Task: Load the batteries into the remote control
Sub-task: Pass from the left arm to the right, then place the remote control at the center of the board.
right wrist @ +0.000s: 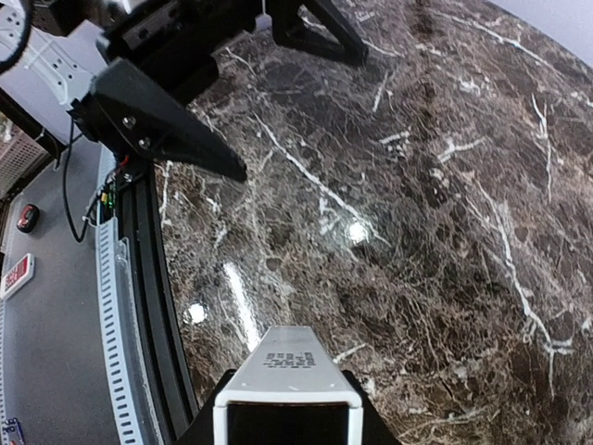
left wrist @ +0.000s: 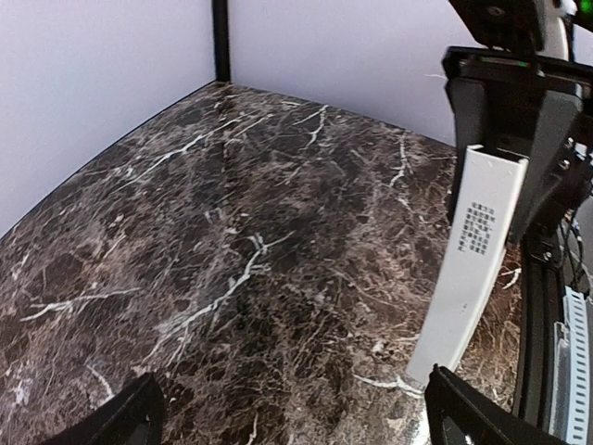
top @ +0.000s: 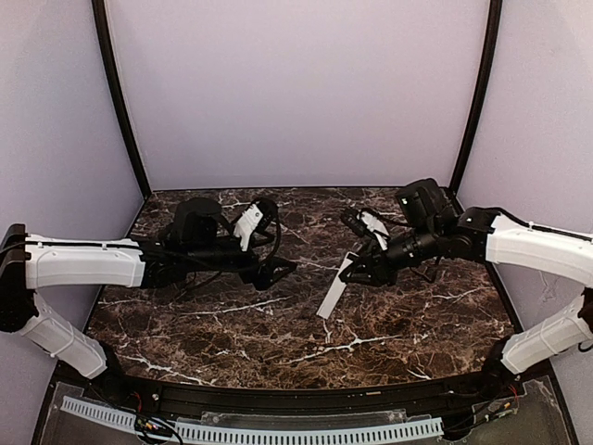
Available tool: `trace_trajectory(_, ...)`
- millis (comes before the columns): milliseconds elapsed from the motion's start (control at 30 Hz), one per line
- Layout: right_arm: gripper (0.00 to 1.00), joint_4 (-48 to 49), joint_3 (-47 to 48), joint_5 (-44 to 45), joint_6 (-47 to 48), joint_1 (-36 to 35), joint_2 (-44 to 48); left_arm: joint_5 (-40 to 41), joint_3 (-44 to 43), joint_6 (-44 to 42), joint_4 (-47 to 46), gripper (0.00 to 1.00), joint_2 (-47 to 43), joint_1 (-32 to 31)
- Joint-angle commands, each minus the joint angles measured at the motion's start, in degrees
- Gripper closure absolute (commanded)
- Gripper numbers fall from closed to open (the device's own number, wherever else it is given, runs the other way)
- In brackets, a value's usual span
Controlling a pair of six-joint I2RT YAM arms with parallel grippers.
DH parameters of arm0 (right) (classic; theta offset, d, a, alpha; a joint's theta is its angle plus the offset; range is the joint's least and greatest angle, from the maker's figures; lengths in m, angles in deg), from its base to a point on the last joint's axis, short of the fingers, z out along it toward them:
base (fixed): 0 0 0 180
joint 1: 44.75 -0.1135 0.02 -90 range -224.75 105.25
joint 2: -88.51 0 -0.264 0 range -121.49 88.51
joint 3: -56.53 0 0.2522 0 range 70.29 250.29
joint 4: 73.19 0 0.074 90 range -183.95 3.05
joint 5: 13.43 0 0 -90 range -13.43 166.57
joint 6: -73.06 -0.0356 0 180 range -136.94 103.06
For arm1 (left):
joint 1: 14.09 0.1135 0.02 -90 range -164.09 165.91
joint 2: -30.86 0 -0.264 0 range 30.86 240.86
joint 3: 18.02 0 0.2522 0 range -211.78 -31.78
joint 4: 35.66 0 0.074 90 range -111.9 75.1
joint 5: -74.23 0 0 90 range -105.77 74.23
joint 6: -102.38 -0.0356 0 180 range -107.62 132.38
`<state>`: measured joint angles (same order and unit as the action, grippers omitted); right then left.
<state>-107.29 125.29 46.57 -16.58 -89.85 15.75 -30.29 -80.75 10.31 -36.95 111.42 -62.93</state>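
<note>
Over the worktop (top: 278, 338), what is judged to be the remote control (top: 335, 292) is clasped at its upper end by the right jaws, its long axis tilted from 1 to 7 o'clock. The left jaws, spread and empty, are placed at its 9 o'clock. No batteries are seen.

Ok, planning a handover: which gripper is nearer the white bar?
Right. The right gripper is shut on the white bar at its far end; the left gripper is open, apart, off to its left.

Tilted white remote control (left wrist: 471, 269) in the right claw (left wrist: 505, 139), dark marble table (left wrist: 232, 241) beneath.
</note>
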Motion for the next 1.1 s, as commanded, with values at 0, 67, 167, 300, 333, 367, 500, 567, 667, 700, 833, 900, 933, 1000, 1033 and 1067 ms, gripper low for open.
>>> trace_trajectory(0, 0.95, -9.12, 4.56, 8.32, 1.48, -2.04, -3.09, 11.6, 1.63, 4.48, 0.2, 0.01, -0.94, 0.34)
trace_trajectory(67, 0.96, -10.89, 5.77, 10.93, 1.42, -2.99, -4.69, 12.34, 2.43, 5.32, -0.99, 0.02, -0.49, 0.4)
trace_trajectory(167, 0.96, -12.5, 6.97, 14.46, 1.32, -4.18, -6.48, 11.15, 3.3, 6.13, -2.52, 0.01, 0.78, 0.44)
trace_trajectory(300, 0.96, -12.49, 6.94, 16.82, 1.34, -5.44, -7.89, 8.61, 4.7, 6.7, -5.32, 0.05, 2.32, 0.46)
trace_trajectory(333, 0.96, -12.3, 6.83, 16.93, 1.38, -5.59, -8.12, 7.14, 4.86, 7.6, -5.95, 0.06, 3.31, 0.52)
trace_trajectory(367, 0.96, -11.9, 6.69, 17.25, 1.39, -5.72, -8.26, 5.91, 5.29, 8.21, -8.2, 0.09, 4.01, 0.77)
trace_trajectory(500, 0.96, -10.54, 6.08, 17.91, 1.57, -5.96, -8.64, -2.49, 5.18, 12.5, -17.55, 0.24, 10.79, 0.77)
trace_trajectory(567, 0.97, -10.17, 5.87, 18.07, 1.61, -6.13, -8.68, -4.08, 3.58, 13.89, -19.1, 0.35, 14.55, 0.72)
trace_trajectory(667, 0.97, -9.85, 5.76, 18.68, 1.74, -6.61, -8.91, -2.51, 3.56, 14.93, -24.79, 0.46, 18.78, -0.47)
trace_trajectory(700, 0.97, -9.77, 5.73, 18.89, 1.75, -6.73, -9.05, -1.95, 3.68, 14.69, -25.96, 0.47, 19.82, -0.87)
trace_trajectory(833, 0.97, -9.19, 5.69, 19.52, 1.67, -7.03, -9.38, 3.7, 3.38, 13.78, -29.23, 0.5, 22.71, -3.44)
trace_trajectory(900, 0.97, -8.6, 5.59, 19.59, 1.66, -7.23, -9.49, 4.45, 3.62, 14.36, -31.89, 0.51, 24.38, -4.17)
trace_trajectory(933, 0.97, -8.36, 5.36, 19.69, 1.54, -7.34, -9.63, 4.43, 3.64, 14.59, -33.38, 0.51, 24.91, -4.45)
trace_trajectory(1000, 0.97, -8.0, 5.05, 20.1, 1.65, -7.66, -10.04, 4.26, 3.62, 14.78, -35.02, 0.51, 26.27, -4.97)
trace_trajectory(1033, 0.97, -7.95, 4.93, 20.37, 1.66, -7.93, -10.31, 3.96, 3.66, 14.8, -36.12, 0.51, 26.97, -5.37)
trace_trajectory(1067, 0.97, -7.88, 4.82, 20.43, 1.73, -8.21, -10.58, 3.69, 3.64, 14.61, -36.59, 0.51, 27.67, -5.6)
